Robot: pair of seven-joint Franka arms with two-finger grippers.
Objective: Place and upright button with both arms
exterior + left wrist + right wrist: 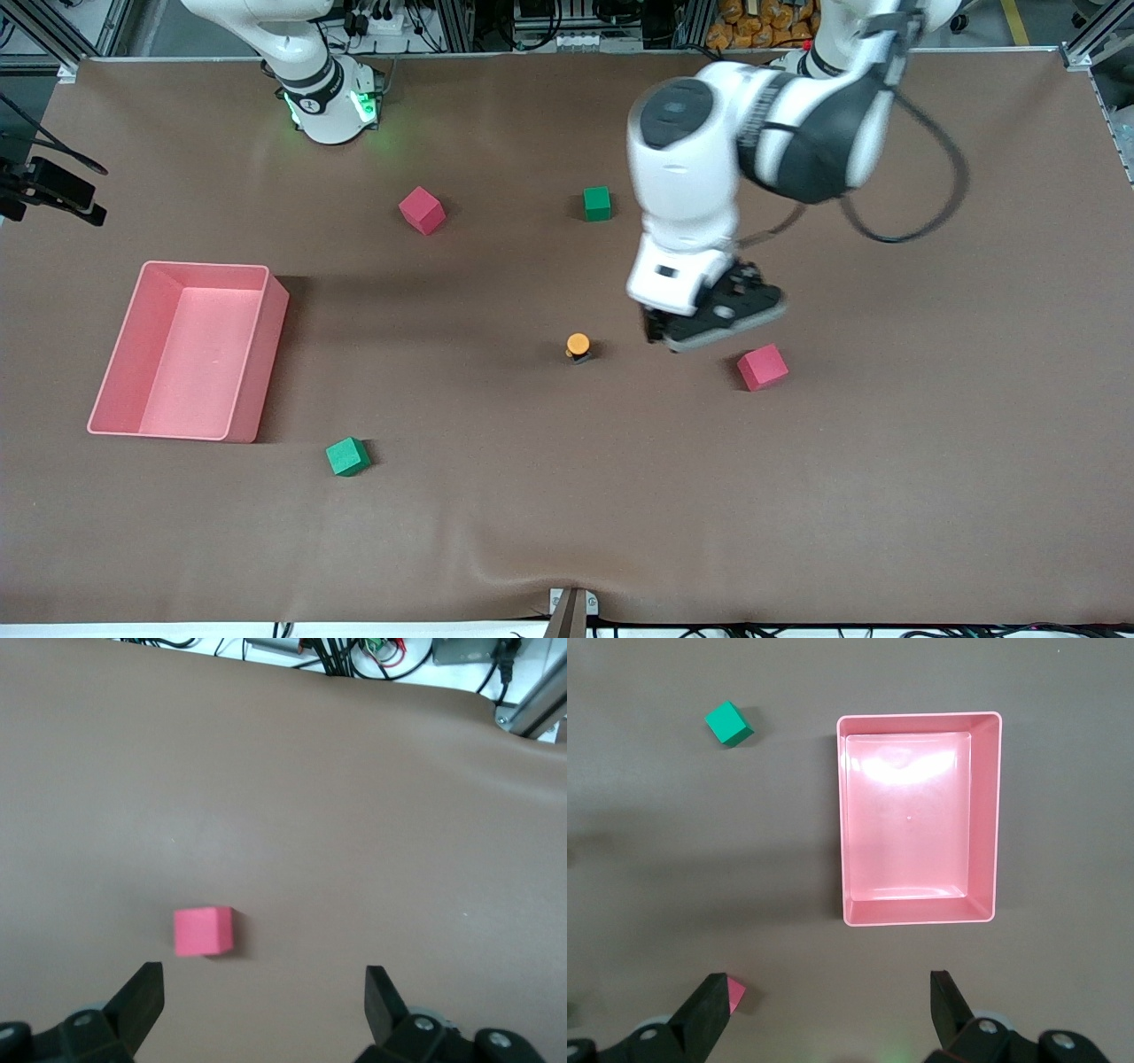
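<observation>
The button (578,346) is sitting mid-surface in the front view, orange cap up, toward the right arm's end from the left pincer (700,332), the closer one. The left wrist view is showing that pincer spread wide, empty, over a red cube (204,931). The right wrist view is showing the right pincer (831,1005) gaping empty above the pink bin (920,917).

Front view: the button (578,346) sits about mid-frame. In the upper middle, well apart, lie the first cube (422,210) and the second cube (597,203), which is straight above the button. The third cube (762,367) lies near the button, toward the left arm's end. The bin (205,265) sits mid-height at the right arm's end, with the fourth cube (347,456) by its lower corner.
</observation>
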